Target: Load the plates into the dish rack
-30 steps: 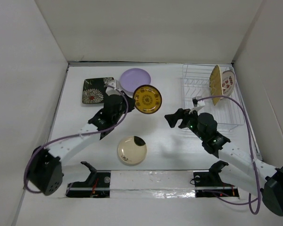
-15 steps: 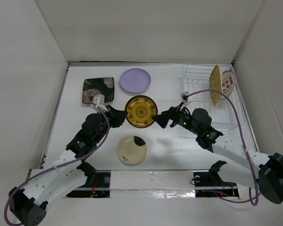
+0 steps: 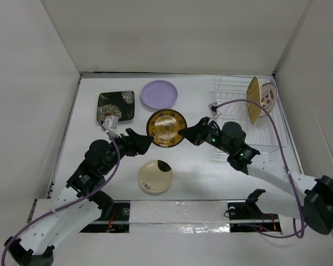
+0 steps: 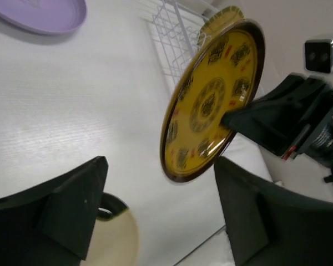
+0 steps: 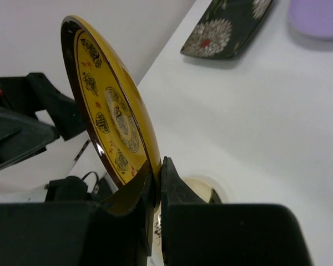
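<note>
Right wrist view: right gripper pinches brown-gold plate edge; left gripper spread.

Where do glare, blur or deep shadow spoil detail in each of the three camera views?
Top external: even, soft light, with a pale sheen washing out the centre of the brown-gold plate. Left wrist: the left claw's fingers are dark, soft-edged blurs, the plate sharper. Right wrist: the right claw's fingers are near-black and featureless; a small glint sits on the plate's rim.
</note>
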You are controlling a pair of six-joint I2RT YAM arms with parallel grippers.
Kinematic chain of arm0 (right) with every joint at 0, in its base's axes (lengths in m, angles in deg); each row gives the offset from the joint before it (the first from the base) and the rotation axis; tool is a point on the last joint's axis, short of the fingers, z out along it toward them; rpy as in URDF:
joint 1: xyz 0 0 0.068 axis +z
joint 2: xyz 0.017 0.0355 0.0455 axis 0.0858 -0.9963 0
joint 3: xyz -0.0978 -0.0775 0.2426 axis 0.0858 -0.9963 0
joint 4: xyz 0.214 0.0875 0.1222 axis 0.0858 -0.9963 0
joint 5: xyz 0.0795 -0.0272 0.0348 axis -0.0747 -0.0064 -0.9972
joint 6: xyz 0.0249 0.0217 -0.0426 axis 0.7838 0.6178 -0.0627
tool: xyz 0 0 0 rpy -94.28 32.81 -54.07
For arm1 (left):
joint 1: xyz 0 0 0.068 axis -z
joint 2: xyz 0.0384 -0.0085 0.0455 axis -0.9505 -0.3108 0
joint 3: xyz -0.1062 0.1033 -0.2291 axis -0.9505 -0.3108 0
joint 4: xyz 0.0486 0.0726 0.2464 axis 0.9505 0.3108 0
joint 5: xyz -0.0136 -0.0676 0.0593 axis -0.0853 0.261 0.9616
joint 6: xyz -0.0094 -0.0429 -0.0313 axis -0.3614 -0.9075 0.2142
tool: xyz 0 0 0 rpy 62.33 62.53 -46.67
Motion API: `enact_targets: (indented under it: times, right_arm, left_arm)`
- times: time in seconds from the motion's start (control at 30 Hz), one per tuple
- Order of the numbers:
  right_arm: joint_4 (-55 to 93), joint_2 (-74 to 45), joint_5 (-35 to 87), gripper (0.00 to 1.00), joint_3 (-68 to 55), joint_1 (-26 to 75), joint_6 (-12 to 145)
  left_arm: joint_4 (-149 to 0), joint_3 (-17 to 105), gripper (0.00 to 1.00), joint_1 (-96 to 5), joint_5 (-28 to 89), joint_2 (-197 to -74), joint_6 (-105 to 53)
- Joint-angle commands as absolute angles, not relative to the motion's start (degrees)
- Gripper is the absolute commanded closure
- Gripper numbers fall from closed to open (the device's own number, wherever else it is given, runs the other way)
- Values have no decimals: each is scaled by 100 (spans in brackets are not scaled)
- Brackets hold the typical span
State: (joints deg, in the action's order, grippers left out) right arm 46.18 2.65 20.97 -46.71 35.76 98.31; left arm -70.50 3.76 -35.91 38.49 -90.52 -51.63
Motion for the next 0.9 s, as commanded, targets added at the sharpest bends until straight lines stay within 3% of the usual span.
enact_targets:
  times: [0.0,0.07,0.1,0.3,0.6,0.87]
  right_arm:
    - [3984,719,2935,100,-3860,3314,9254]
    - [3090,781,3497,100,-3315,2998,8729]
    - [2789,747,4344,100,-3139,2901,8551]
    - [1414,-44,7309,100,-1864,1935,7154]
    - [511,-1862,8098,100,-91,757,6465]
    - [376,-3216,9063,100,721,694,5493]
  left_arm:
    - [-6562,1161,20,-3559,3687,-8869,-4766]
    - [-6254,1539,18,-3559,3696,-8659,-4528]
    - [-6192,1628,18,-3559,3687,-8571,-4318]
    - [-5936,1516,28,-3559,3828,-8035,-3894]
    - [-6191,742,30,-3559,4092,-7709,-3683]
    - [-6261,732,30,-3559,3907,-7691,-3499]
